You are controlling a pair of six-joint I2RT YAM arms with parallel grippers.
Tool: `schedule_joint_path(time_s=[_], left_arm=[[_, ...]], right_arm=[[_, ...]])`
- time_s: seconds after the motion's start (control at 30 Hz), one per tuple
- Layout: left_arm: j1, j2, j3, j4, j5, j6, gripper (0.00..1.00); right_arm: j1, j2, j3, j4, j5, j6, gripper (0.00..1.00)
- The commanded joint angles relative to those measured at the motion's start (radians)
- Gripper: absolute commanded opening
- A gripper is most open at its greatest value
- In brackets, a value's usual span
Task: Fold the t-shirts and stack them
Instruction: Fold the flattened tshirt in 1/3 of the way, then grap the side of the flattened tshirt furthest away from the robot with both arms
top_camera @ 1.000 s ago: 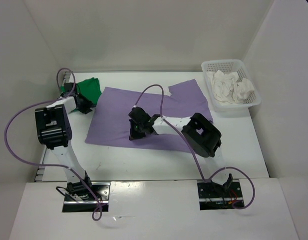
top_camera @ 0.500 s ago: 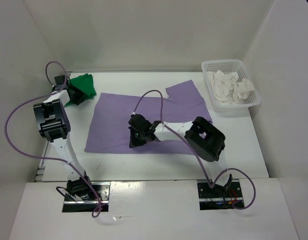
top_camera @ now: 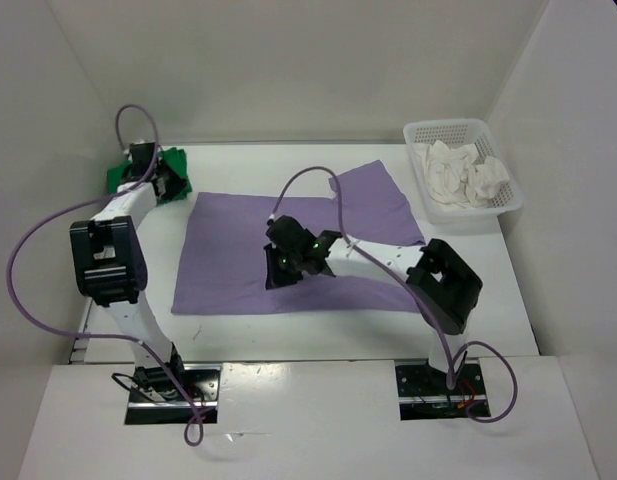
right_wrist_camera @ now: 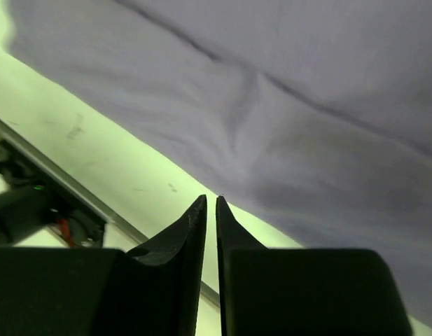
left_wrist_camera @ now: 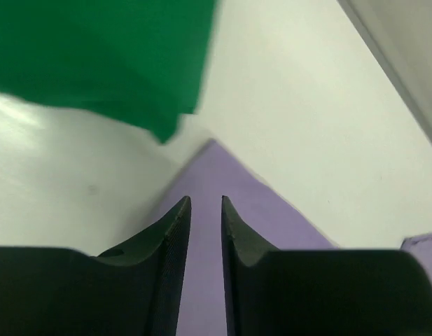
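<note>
A purple t-shirt (top_camera: 233, 265) lies spread flat in the middle of the table. A folded green t-shirt (top_camera: 174, 160) sits at the back left, partly hidden by my left arm. My left gripper (top_camera: 178, 188) hovers between the green shirt (left_wrist_camera: 96, 56) and the purple shirt's back-left corner (left_wrist_camera: 258, 210). Its jaws (left_wrist_camera: 204, 203) stand a narrow gap apart and hold nothing. My right gripper (top_camera: 280, 272) is low over the purple shirt (right_wrist_camera: 286, 105) near its front edge. It (right_wrist_camera: 211, 201) is shut and empty.
A white basket (top_camera: 463, 128) with crumpled white garments (top_camera: 466, 175) stands at the back right. White walls close in the table at the back and both sides. Purple cables loop over both arms.
The green shirt has been pushed back and left towards the corner, and my left gripper now sits just right of it. My right arm has swung its elbow right, and the purple shirt lies flatter.
</note>
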Motion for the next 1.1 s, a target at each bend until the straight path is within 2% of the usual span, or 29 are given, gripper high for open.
schedule_joint_path(time_s=[0.0,0.07,0.23,0.5,0.67,1.07], left_arm=[[-0.089,0.033,0.086,-0.005,-0.098,0.129,0.31],[-0.125,0.097,0.142,-0.033,-0.109,0.154,0.31],[-0.134,0.243,0.312,-0.105,-0.155,0.188,0.34],[-0.134,0.307,0.343,-0.124,-0.201,0.217,0.42],[-0.134,0.326,0.343,-0.125,-0.19,0.228,0.45],[-0.172,0.389,0.39,-0.107,-0.159,0.228,0.49]], right_arm=[[-0.066,-0.091,0.089,-0.045,0.021,-0.064,0.15],[-0.118,-0.113,0.099,-0.055,0.03,-0.078,0.15],[-0.23,-0.172,0.099,-0.055,0.012,-0.098,0.15],[-0.393,-0.211,0.108,-0.055,-0.034,-0.129,0.2],[-0.433,-0.202,0.12,-0.055,-0.043,-0.147,0.23],[-0.433,-0.169,0.12,-0.036,-0.091,-0.138,0.23]])
